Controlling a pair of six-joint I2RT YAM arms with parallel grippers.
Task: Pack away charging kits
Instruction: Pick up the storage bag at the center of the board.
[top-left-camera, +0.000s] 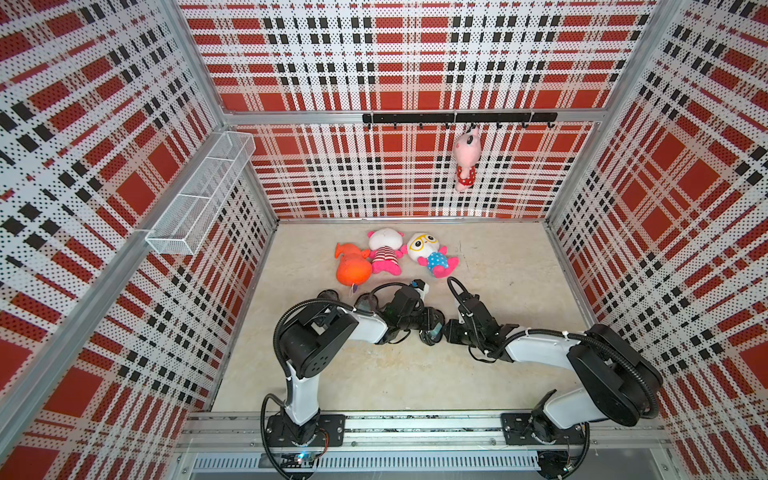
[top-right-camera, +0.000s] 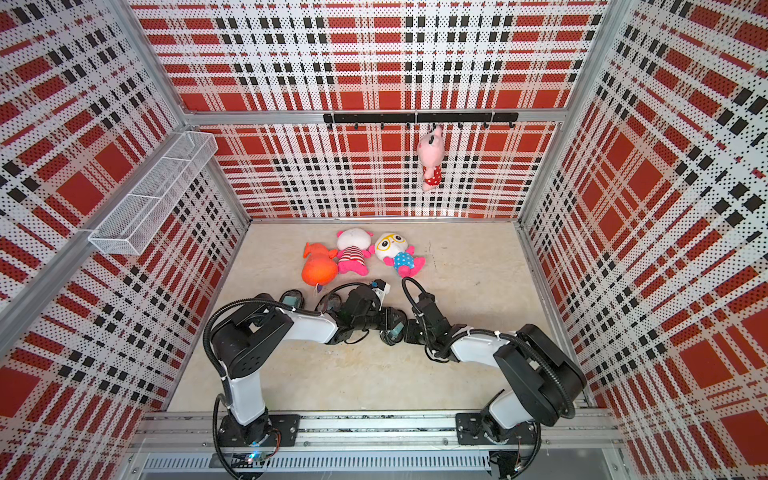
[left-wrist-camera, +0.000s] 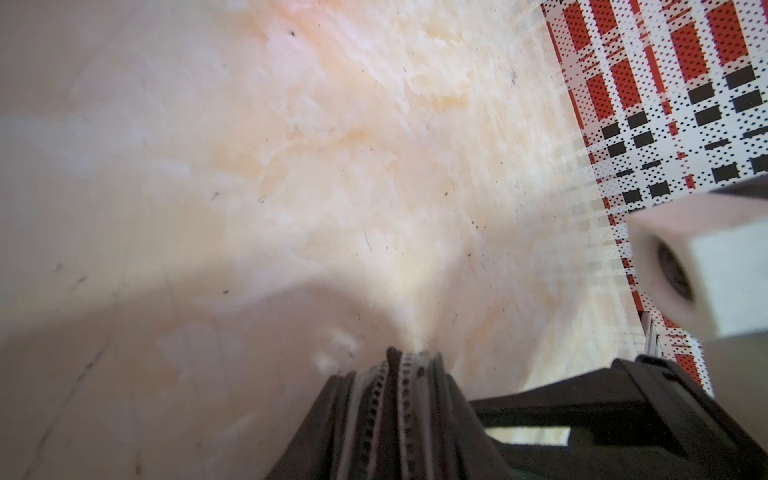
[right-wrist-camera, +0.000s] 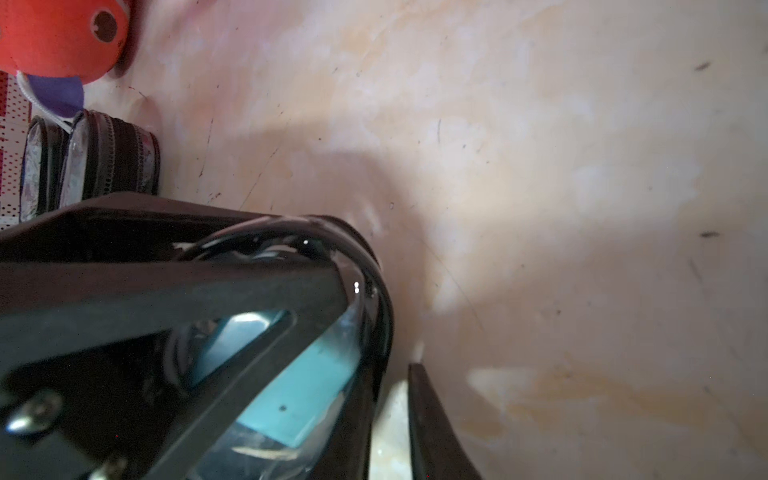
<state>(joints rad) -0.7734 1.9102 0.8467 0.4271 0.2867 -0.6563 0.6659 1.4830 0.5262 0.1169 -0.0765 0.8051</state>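
Plug adapter (right-wrist-camera: 299, 386): teal, flat-faced block

Two cameras sit side by side, high above and behind my jaws, looking down and forward over the whole table (top-left-camera: 395, 374). Both top views share it, the toys (top-left-camera: 384, 253) beyond my jaws and the checked walls (top-left-camera: 415, 62). One camera rides each wrist, aimed past the jaws and very close to the table. The right-wrist one also catches the orange toy (right-wrist-camera: 54, 37).
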